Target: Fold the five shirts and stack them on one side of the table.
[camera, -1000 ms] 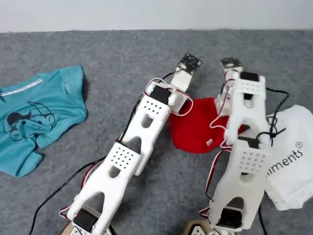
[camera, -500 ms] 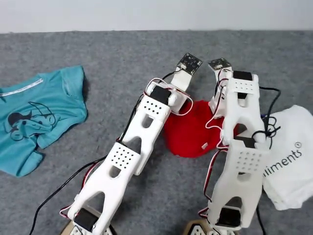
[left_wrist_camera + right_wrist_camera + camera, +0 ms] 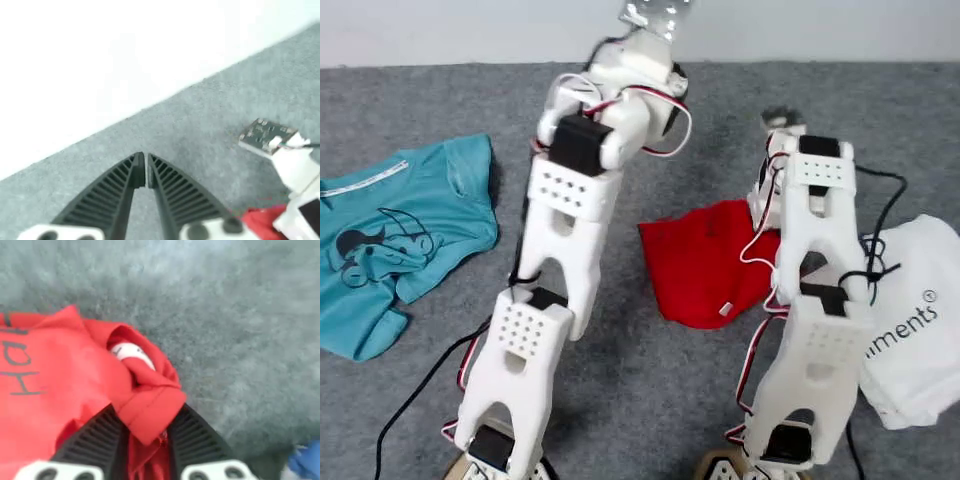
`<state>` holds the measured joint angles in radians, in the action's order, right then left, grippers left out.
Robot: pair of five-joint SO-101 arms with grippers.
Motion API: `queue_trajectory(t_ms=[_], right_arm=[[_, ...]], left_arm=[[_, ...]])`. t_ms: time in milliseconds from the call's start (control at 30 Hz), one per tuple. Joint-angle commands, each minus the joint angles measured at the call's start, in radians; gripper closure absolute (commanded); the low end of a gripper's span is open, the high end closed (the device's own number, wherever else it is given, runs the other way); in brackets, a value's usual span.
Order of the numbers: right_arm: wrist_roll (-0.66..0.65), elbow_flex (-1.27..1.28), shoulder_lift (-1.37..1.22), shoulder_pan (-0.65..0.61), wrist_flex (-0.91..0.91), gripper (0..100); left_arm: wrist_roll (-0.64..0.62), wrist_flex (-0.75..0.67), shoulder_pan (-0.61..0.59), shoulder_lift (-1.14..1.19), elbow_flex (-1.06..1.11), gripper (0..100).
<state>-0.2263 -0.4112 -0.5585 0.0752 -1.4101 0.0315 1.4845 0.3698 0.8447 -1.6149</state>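
A red shirt [image 3: 705, 262] lies crumpled mid-table between the two arms; in the right wrist view the red shirt [image 3: 75, 385] shows dark lettering. My right gripper [image 3: 145, 432] is shut on a bunched fold of its edge. My left gripper [image 3: 145, 172] is raised high above the carpet at the back, fingers shut with nothing between them, and its arm [image 3: 575, 190] stands tall. A teal shirt [image 3: 395, 235] with a dark print lies spread at the left. A white shirt [image 3: 920, 320] with lettering sits folded at the right.
The grey carpet [image 3: 500, 95] covers the table up to a white wall [image 3: 470, 30] at the back. The right arm's circuit board [image 3: 265, 134] shows in the left wrist view. Open carpet lies between the teal shirt and the left arm.
The left arm let go of the red shirt and swung up and back toward the wall. The red shirt slid left and spread out; the right gripper closed on it.
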Motion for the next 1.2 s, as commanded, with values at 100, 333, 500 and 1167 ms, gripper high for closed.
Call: queue_trajectory(t_ms=[100, 333, 500, 1167], right_arm=[[0.144, -0.066, 0.262, 0.005, -0.044, 98.9], [0.229, -0.055, 0.478, 0.213, -0.151, 98.9], [0.227, 0.041, 0.481, 0.461, -0.162, 98.9], [0.098, 0.420, 0.671, 0.977, -0.012, 98.9]], left_arm=[[0.014, 0.049, 0.000, -0.077, -0.062, 99], [0.014, 0.051, 0.011, -0.077, -0.062, 99], [0.014, 0.080, 0.052, -0.077, -0.062, 99], [0.014, 0.083, 0.080, -0.075, 0.030, 99]])
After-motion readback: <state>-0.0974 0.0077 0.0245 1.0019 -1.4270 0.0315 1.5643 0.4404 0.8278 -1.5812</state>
